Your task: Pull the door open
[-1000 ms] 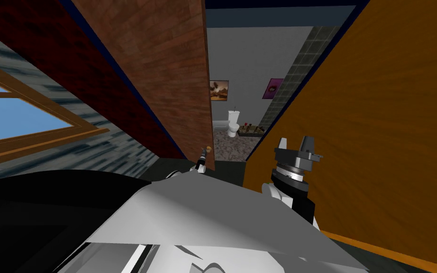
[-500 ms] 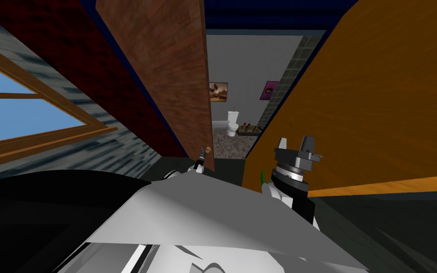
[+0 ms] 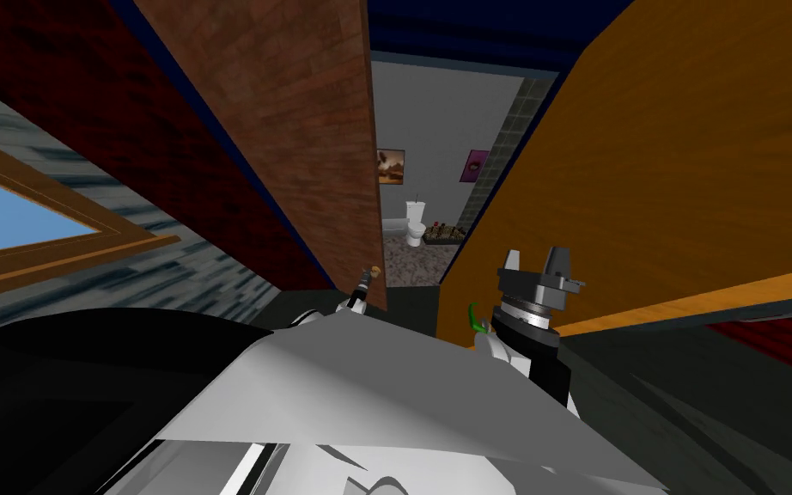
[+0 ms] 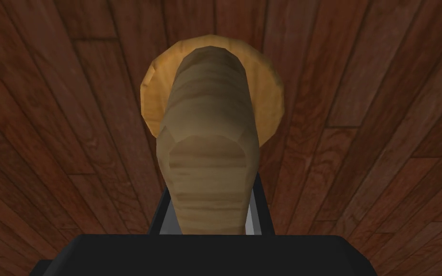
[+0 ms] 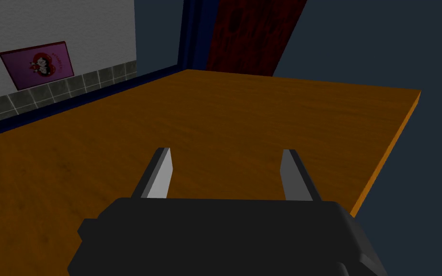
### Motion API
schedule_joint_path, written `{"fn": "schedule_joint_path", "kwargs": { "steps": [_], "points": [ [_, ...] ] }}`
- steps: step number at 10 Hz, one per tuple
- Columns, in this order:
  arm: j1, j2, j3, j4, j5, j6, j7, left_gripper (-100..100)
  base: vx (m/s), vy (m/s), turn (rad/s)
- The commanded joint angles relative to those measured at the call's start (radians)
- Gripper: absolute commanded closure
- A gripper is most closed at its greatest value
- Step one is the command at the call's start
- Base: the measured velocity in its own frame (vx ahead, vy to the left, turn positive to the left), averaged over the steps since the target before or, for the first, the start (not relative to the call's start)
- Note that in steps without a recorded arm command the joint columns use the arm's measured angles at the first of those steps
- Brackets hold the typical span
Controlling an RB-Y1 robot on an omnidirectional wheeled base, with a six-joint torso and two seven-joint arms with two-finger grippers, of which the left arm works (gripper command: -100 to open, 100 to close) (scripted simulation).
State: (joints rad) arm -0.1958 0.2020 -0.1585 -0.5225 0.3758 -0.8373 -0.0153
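Left wrist view has the left jaws clamped narrow on the tan handle, 1 finger on each side near its free end, with the brown plank door straight ahead of them. Head view shows that door partly open, with a room and a toilet beyond its edge. Right jaws stand wide and empty, just beside an orange panel. Trouble, I'd judge, would come from a straight pull: the door swings on an arc, so the handle could slide out past the fingertips. Right jaws could also scrape the panel. No writing reads anywhere; the pink picture beyond the right jaws bears only a reddish figure.
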Motion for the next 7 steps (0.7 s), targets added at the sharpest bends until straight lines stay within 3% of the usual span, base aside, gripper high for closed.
{"fn": "schedule_joint_path", "kwargs": {
  "steps": [1, 5, 6, 7],
  "points": [
    [-0.024, 0.007, -0.003, 0.029, -0.002, -0.024, 0.015, 100, 0.099, 0.017, -0.068],
    [-0.023, 0.016, -0.008, 0.025, -0.004, -0.026, 0.03, 100, 0.181, 0.007, -0.094],
    [-0.014, 0.012, -0.01, 0.019, -0.004, -0.019, 0.026, 100, 0.092, -0.007, -0.014],
    [-0.013, 0.023, -0.012, 0.019, -0.004, -0.028, 0.039, 100, -0.084, 0.013, -0.126]
  ]
}}
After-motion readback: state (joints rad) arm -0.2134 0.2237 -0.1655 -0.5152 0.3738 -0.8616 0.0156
